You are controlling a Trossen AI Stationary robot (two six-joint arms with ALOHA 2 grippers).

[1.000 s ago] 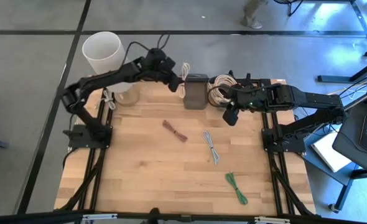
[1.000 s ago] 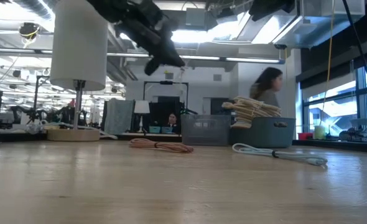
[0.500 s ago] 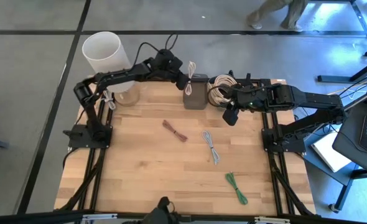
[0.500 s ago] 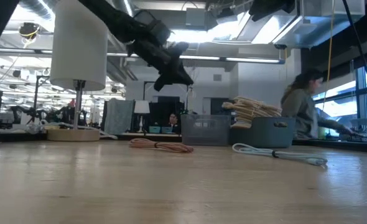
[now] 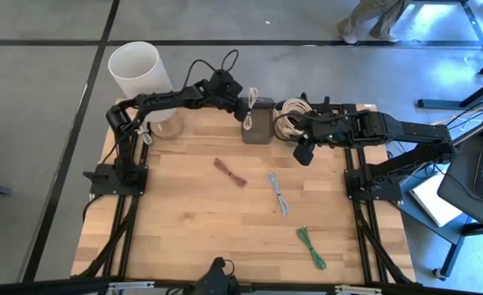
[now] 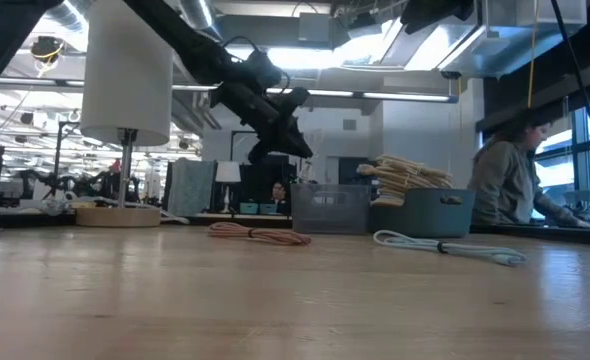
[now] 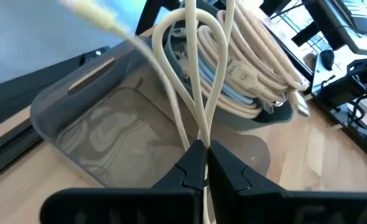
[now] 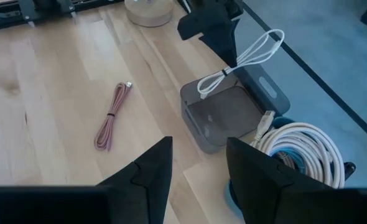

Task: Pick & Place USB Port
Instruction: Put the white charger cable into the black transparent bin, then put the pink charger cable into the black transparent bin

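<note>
My left gripper (image 5: 244, 111) is shut on a coiled cream USB cable (image 5: 250, 97), just above the far left part of a grey rectangular bin (image 5: 258, 124). In the left wrist view the cable's loops (image 7: 190, 62) reach out past the fingers over the bin (image 7: 102, 124). The right wrist view shows the left gripper (image 8: 228, 62), the cable (image 8: 249, 57) and the bin (image 8: 233, 112) under them. My right gripper (image 5: 303, 152) hangs open to the right of the bin, touching nothing (image 8: 198, 168). My left gripper pinches the cable bundle near its middle (image 7: 199, 142) between the two fingers. They come from the table's left, slanting down, and lie across the bundle. The cable is lifted clear. Its loop end (image 8: 272, 38) points past the fingers and its plug end (image 8: 203, 93) hangs over the bin.
A dark round bowl heaped with cream cables (image 5: 291, 117) stands right of the bin. A white lamp (image 5: 135, 70) is at the far left corner. Loose bundles lie on the wood: a pink one (image 5: 230, 172), a grey one (image 5: 278, 194) and a green one (image 5: 311, 247). A person walks beyond the far edge.
My left gripper has carried the cable toward the table's right and down, from above the bin's left side to close over the bin. It has stayed shut on the cable. My right arm has kept still.
</note>
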